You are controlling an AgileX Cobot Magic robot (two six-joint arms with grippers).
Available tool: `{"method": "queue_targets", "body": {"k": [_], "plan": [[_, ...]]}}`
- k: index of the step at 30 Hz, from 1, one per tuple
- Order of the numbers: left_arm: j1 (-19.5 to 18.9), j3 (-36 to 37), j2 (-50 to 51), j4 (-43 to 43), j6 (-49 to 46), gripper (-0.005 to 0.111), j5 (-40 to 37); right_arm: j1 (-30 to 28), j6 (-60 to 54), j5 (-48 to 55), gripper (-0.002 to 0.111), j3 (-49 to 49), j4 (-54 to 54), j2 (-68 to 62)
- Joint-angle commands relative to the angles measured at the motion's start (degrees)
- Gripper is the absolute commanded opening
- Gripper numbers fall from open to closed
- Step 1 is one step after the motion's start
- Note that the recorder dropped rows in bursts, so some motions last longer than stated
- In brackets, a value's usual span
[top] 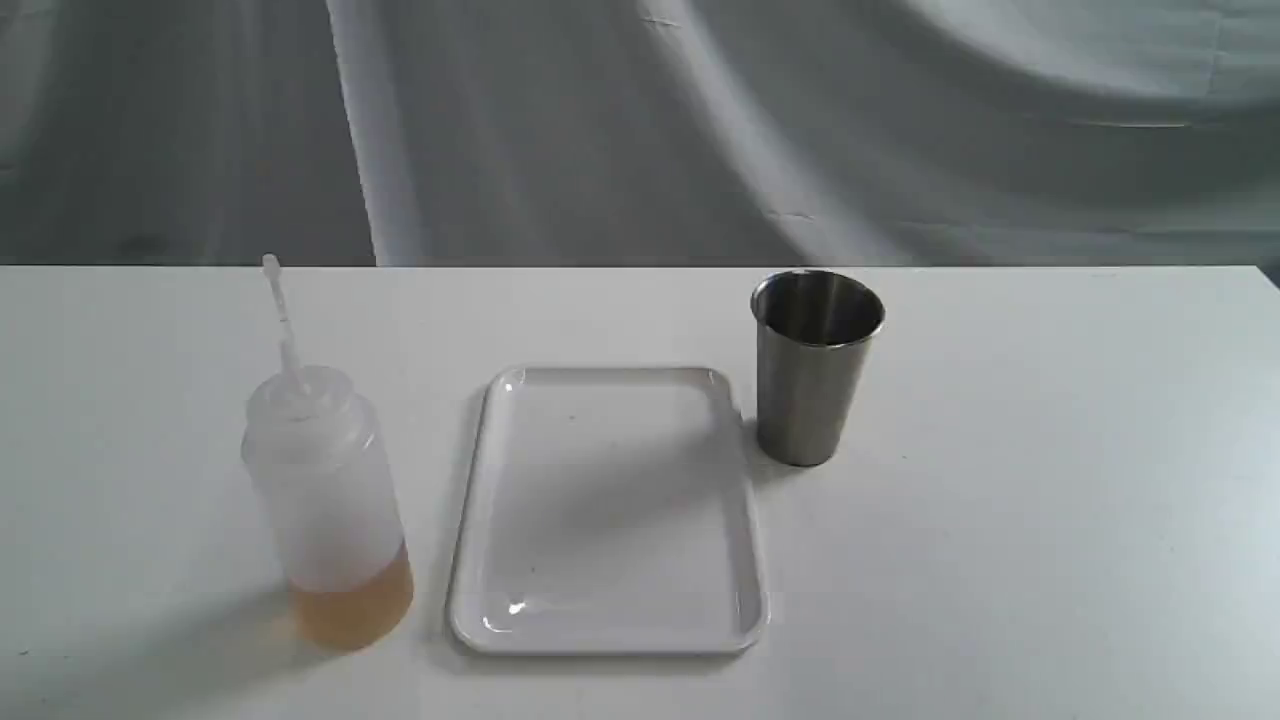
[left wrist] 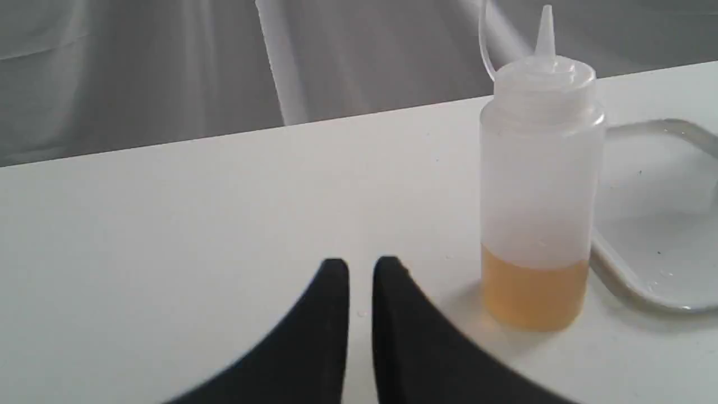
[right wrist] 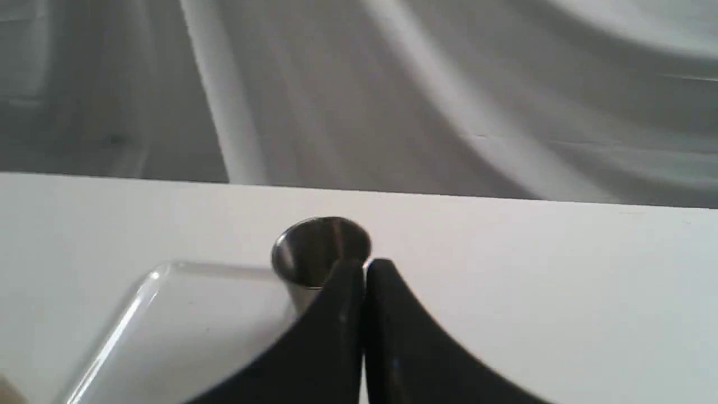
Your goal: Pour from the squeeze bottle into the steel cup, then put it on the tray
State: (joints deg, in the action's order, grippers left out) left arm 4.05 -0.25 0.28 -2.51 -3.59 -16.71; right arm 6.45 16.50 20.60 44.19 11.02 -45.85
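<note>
White tabletop is occupied by one squeeze bottle, one tray beside it, and one steel cup beyond. Two grippers are seen: left gripper narrowly parted, right gripper closed, both empty.

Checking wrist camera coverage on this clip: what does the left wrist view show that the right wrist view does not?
Only the left wrist view: the squeeze bottle, upright, amber liquid in its bottom part, and the left end effector, fingers a narrow gap apart, holding nothing. Only the right wrist view: the steel cup, standing beside a corner of the tray, and the right end effector, shut and empty. Both: part of the tray, the white table and the grey draped backdrop.
</note>
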Motion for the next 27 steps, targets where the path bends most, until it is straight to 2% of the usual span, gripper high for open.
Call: {"method": "queue_targets", "body": {"k": [1,9,21,24,27], "plan": [[0.2,0.3,-0.3,0.0,0.1,0.008,0.4,5.4,-0.7,-1.9,0.000,2.8,2.8,-4.1],[0.2,0.3,-0.3,0.0,0.1,0.008,0.4,16.6,-0.6,-1.5,0.000,11.3,4.0,-14.8],[0.2,0.3,-0.3,0.0,0.1,0.008,0.4,29.6,-1.1,-8.9,0.000,11.9,1.1,-33.6],[0.2,0.3,-0.3,0.0,0.1,0.008,0.4,31.8,-3.7,-11.2,0.000,11.9,-2.7,-37.9],[0.2,0.3,-0.3,0.0,0.1,0.008,0.4,33.9,-13.4,-14.9,0.000,10.8,-10.1,-41.2]]}}
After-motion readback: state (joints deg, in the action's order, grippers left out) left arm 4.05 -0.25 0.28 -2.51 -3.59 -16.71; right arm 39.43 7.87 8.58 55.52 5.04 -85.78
